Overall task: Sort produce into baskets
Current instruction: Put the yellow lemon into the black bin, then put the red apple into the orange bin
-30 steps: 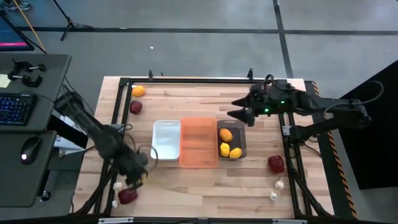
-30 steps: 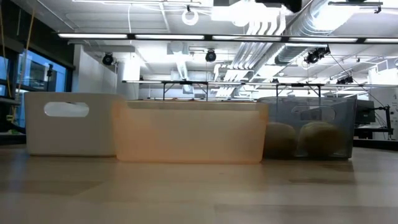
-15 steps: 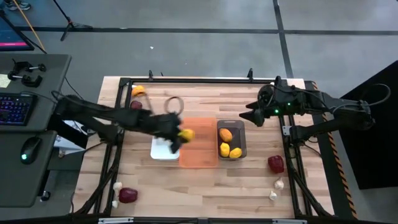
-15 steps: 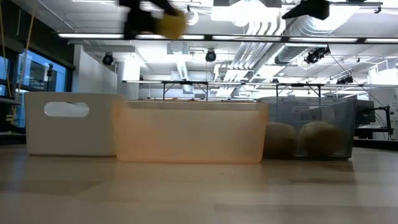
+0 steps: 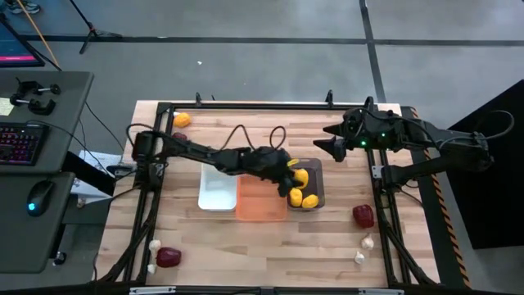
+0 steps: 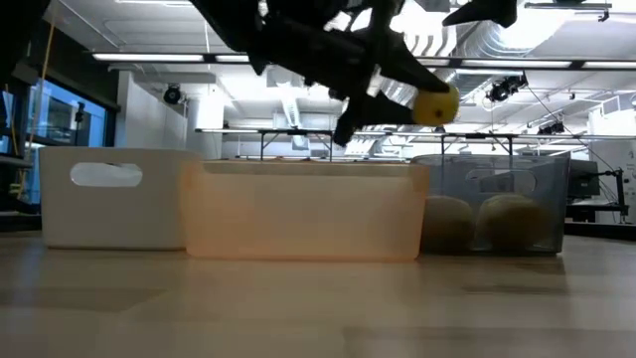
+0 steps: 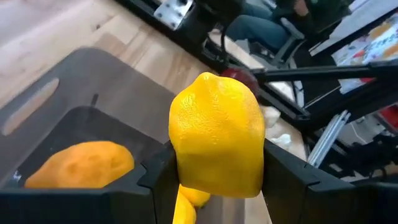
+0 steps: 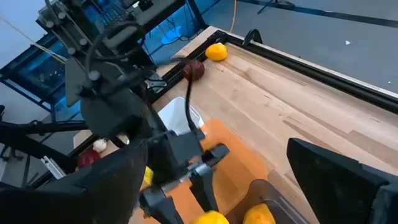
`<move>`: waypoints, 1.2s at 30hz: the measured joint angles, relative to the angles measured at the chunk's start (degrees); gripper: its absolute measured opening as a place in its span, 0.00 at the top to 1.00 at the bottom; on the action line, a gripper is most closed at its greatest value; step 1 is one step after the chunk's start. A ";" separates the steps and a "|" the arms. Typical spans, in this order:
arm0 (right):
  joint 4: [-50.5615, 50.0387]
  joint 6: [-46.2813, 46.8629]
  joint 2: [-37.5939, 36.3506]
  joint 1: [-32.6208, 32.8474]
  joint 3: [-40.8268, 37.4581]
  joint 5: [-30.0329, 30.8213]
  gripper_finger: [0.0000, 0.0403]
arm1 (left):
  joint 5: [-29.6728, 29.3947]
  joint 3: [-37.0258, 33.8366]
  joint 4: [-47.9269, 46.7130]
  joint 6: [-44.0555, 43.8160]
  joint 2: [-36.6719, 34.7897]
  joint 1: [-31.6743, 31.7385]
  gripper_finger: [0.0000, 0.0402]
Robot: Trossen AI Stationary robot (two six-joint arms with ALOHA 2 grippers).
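Observation:
My left gripper (image 5: 288,166) is shut on a yellow lemon (image 7: 216,134) above the dark grey bin (image 5: 318,182); the low view shows the lemon (image 6: 434,104) well above the bin's rim. Two lemons (image 5: 304,197) and an orange fruit lie in that bin. The orange bin (image 5: 262,197) and the white bin (image 5: 218,184) stand to its left, side by side. My right gripper (image 5: 323,138) is open and empty, above the table's far right part. My left gripper pinches the lemon between its two fingers (image 7: 158,177), which are on its two opposite sides (image 7: 180,155). The fingers reach in from the table's left, slanting down. The lemon is lifted clear, above the grey bin's inside.
A lemon (image 5: 182,120) and a dark red fruit (image 5: 178,138) lie at the far left. A red fruit (image 5: 168,256) and garlic bulbs (image 5: 155,244) lie at the near left. A red fruit (image 5: 363,215) and garlic bulbs (image 5: 368,242) lie at the near right.
My left gripper has swung from the table's near left corner up and toward the right edge. It has passed over the white and orange bins with the lemon in its fingers and now hangs over the grey bin. My right gripper has drawn back slightly toward the right edge.

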 joint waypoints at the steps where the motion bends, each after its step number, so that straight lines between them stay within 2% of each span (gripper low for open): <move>1: 0.00 0.00 0.00 0.00 0.00 0.00 0.07 | 0.02 0.47 0.04 0.27 0.83 0.13 0.58; 5: 0.00 0.00 0.00 0.00 0.00 0.00 0.07 | 0.06 1.81 0.17 2.88 2.97 0.46 0.58; 12: 0.00 0.00 0.02 0.01 0.00 0.11 0.07 | 0.06 2.14 2.03 1.78 3.26 1.28 0.56; 15: -0.02 0.42 0.20 0.00 0.00 0.11 0.07 | 0.20 2.14 2.82 -1.48 3.26 1.92 0.49; 19: -0.02 0.42 0.20 0.01 0.00 0.11 0.07 | 1.40 2.14 1.22 -1.33 3.26 2.52 0.36; 22: -0.02 0.42 0.22 0.01 0.00 0.11 0.07 | 2.25 2.14 0.91 0.80 3.17 2.43 0.26; 25: -0.02 0.21 0.20 0.00 0.00 0.09 0.07 | 4.98 2.14 0.83 4.36 2.13 2.42 0.21; 28: -0.09 0.04 0.22 0.00 0.00 -0.17 0.07 | 9.69 2.14 -1.12 7.42 -0.77 3.11 0.21; 31: -1.69 1.12 0.21 0.02 0.00 -2.58 0.07 | 13.16 2.14 -8.40 8.80 -6.16 5.26 0.21; 34: -3.36 5.81 0.17 1.11 -1.36 -6.56 0.07 | 12.19 0.49 -16.38 11.52 -13.61 7.21 0.20; 36: -4.51 9.43 0.19 2.95 -3.35 -8.93 0.07 | 10.35 -2.06 -18.30 12.70 -19.00 7.81 0.20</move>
